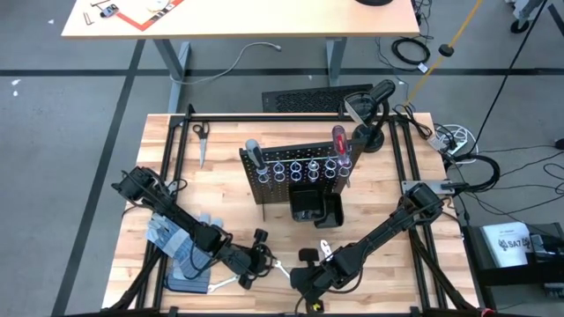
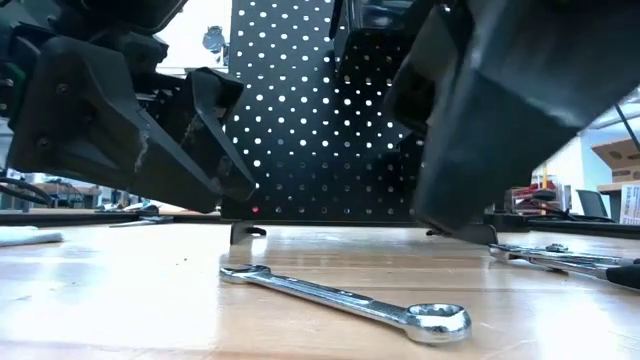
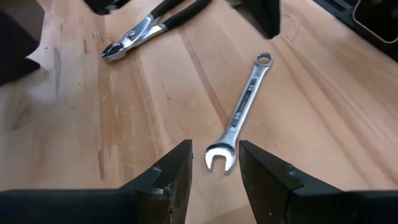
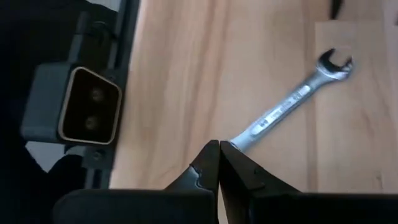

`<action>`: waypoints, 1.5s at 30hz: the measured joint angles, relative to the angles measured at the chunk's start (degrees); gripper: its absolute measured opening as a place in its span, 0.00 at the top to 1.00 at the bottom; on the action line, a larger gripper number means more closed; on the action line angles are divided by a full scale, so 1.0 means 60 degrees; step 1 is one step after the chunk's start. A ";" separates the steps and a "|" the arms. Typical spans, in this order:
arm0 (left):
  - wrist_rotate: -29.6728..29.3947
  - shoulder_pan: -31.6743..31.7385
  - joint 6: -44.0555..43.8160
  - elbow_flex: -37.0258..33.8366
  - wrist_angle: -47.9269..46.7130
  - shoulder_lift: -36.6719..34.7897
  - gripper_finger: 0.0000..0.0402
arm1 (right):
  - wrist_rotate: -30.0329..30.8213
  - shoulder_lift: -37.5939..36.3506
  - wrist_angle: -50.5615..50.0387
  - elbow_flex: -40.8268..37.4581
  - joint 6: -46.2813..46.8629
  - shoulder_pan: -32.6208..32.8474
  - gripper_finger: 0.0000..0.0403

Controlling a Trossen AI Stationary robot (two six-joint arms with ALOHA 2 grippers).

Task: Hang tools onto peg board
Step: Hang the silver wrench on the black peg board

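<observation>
Left wrist view: left gripper (image 3: 214, 177), fingers parted and empty, straddles the wrench (image 3: 239, 115) at frame centre; the clenched right gripper (image 4: 219, 163) could nudge it askew.

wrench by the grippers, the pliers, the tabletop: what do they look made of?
Wrench: looks like polished, likely chrome-plated steel, with bright mirror glints. Pliers: bare silvery metal jaws; dark handles, probably a rubber or plastic coating. Table: light wood planks with visible grain and seams, smooth and maybe sealed.
</observation>
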 joint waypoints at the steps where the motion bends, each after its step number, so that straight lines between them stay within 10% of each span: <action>1: -0.0024 0.0000 -0.0003 0.0000 0.0000 0.0000 0.65 | -0.0164 0.0000 -0.0021 0.0000 0.0019 0.0000 1.00; 21: -0.0240 0.0007 -0.0004 0.0000 0.0004 0.0007 0.65 | -0.0586 0.0417 0.0153 0.0011 -0.0269 -0.0136 1.00; 45: -0.0251 0.0015 -0.0004 0.0002 -0.0080 0.0015 0.65 | 0.2370 0.0463 -0.0175 -0.0004 -0.1022 -0.0193 1.00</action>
